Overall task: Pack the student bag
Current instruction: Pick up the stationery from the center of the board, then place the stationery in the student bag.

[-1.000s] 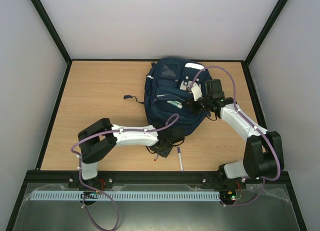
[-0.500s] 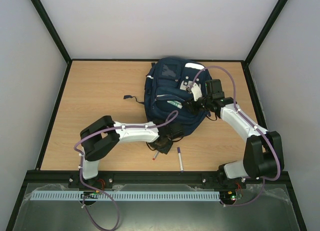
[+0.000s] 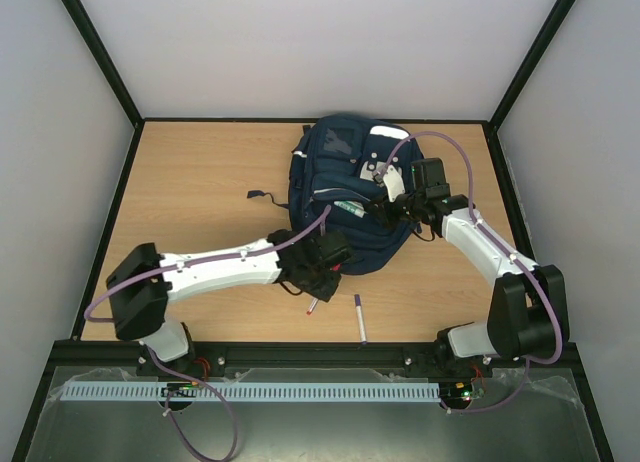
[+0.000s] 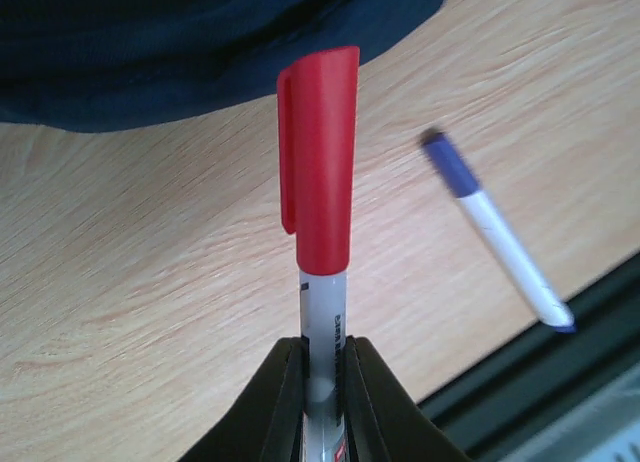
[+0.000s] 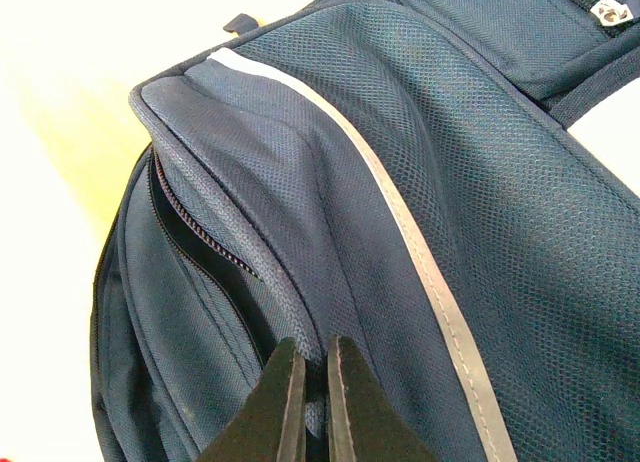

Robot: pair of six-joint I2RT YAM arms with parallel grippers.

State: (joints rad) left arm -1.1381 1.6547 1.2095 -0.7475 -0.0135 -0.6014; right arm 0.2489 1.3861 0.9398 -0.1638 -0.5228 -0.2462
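— Left arm?
— Stretched low across the desk point(image 3: 200, 192); left gripper point(image 4: 322, 347) clamped on a red-capped pen point(image 4: 320, 182), near the bag point(image 3: 335, 172).
— Right?
— Bent over the bag at the desk's far edge; right gripper point(image 5: 313, 347) pinches its fabric.

Bare tabletop point(image 3: 190, 182) lies open along the left edge and far-left corner. Obstacles: backpack point(image 3: 340, 172) at the far edge, right of centre, its strap point(image 3: 262, 197) trailing left; a loose pen point(image 3: 359, 318) by the near edge; left arm point(image 3: 220, 265) across the near-left; right arm point(image 3: 480, 240) along the right edge.
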